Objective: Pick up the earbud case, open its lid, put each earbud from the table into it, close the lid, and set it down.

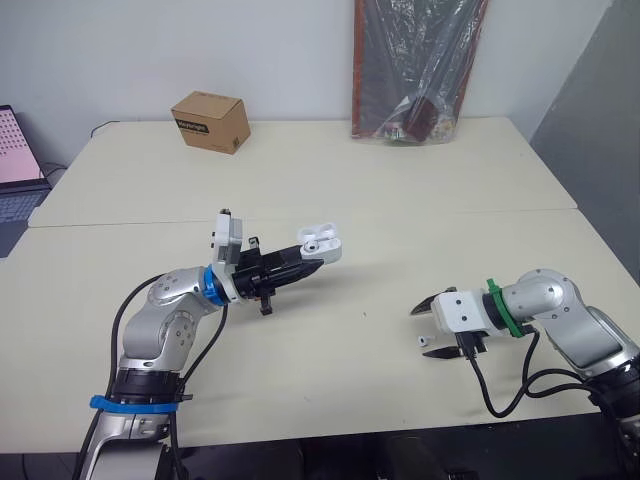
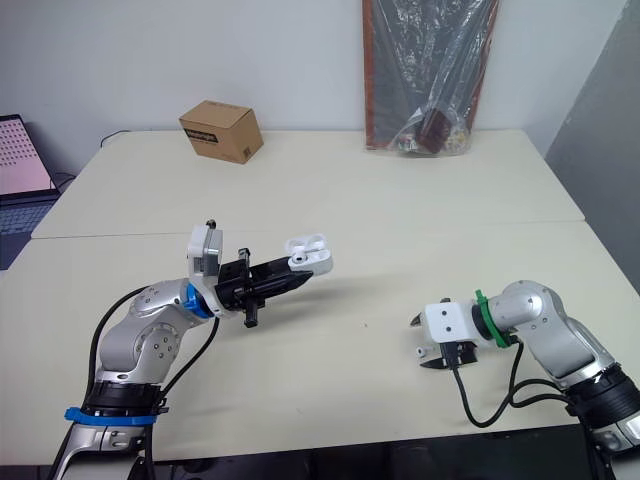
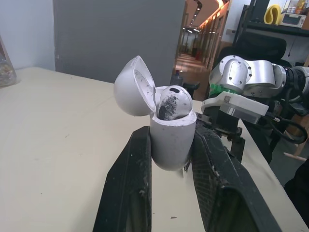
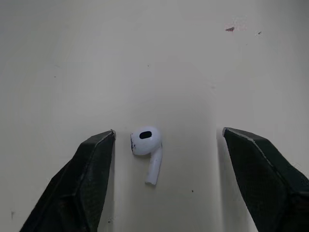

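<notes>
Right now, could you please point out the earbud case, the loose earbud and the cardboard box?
earbud case (image 3: 171,140), left wrist view, lower body
loose earbud (image 4: 145,141), right wrist view, rounded head
cardboard box (image 1: 208,102), left eye view, top face

Table (image 1: 400,200) with earbud (image 4: 146,142), cardboard box (image 1: 210,121), bag (image 1: 415,70)

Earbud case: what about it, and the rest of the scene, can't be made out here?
- Earbud case, left wrist view: the seated earbud and the case's rim hide the second slot.
- Loose earbud, eye views: too small to tell how it lies.
- Cardboard box: its label too small to read.
- Laptop: cut off by the left edge.
</notes>
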Controlling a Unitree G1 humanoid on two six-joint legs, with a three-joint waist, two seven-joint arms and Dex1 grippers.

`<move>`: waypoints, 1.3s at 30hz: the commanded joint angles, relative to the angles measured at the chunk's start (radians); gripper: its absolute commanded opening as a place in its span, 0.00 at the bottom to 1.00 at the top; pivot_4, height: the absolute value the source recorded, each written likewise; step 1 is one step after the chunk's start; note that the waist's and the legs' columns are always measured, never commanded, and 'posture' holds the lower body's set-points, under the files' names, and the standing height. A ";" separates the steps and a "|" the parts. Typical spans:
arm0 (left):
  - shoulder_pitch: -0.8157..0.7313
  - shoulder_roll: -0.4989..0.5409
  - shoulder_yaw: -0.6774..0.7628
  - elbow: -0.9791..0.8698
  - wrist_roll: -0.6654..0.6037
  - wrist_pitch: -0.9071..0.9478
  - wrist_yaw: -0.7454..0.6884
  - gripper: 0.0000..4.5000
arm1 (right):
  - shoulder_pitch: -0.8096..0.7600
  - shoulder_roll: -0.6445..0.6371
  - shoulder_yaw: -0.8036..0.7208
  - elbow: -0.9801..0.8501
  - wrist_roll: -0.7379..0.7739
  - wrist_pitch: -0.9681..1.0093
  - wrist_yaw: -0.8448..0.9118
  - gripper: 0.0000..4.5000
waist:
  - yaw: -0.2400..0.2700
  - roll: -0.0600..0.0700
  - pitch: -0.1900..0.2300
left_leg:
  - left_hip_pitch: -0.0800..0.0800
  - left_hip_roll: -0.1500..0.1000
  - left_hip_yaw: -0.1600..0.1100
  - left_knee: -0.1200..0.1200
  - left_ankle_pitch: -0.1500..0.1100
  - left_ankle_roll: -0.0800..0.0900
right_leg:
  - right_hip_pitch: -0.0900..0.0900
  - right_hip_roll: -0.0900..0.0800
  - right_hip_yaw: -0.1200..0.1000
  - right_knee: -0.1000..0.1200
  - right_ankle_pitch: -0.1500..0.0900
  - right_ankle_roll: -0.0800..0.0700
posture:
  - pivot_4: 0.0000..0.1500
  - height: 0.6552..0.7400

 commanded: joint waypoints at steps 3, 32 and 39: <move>-0.004 -0.004 0.010 -0.025 -0.001 -0.024 0.001 0.17 | -0.013 -0.036 -0.005 -0.127 -0.002 0.172 0.028 0.85 | 0.000 0.000 0.000 | 0.000 0.000 0.000 0.000 0.000 0.000 | 0.000 0.000 0.000 0.000 0.000 0.000 | 1.00 1.00; -0.012 -0.026 0.004 -0.004 0.017 -0.042 -0.001 0.17 | -0.329 -0.031 0.423 -0.396 -0.276 0.886 0.096 0.85 | 0.000 0.000 0.000 | -0.001 0.000 -0.002 0.000 0.000 0.000 | 0.000 0.000 -0.002 0.000 0.000 0.000 | 1.00 1.00; -0.013 -0.027 0.005 -0.003 0.021 -0.043 0.000 0.17 | -0.395 0.003 0.491 -0.381 -0.283 0.964 0.078 0.85 | 0.000 0.000 0.000 | -0.001 0.000 -0.002 0.000 0.000 0.000 | -0.001 0.000 -0.003 0.000 0.000 0.000 | 1.00 1.00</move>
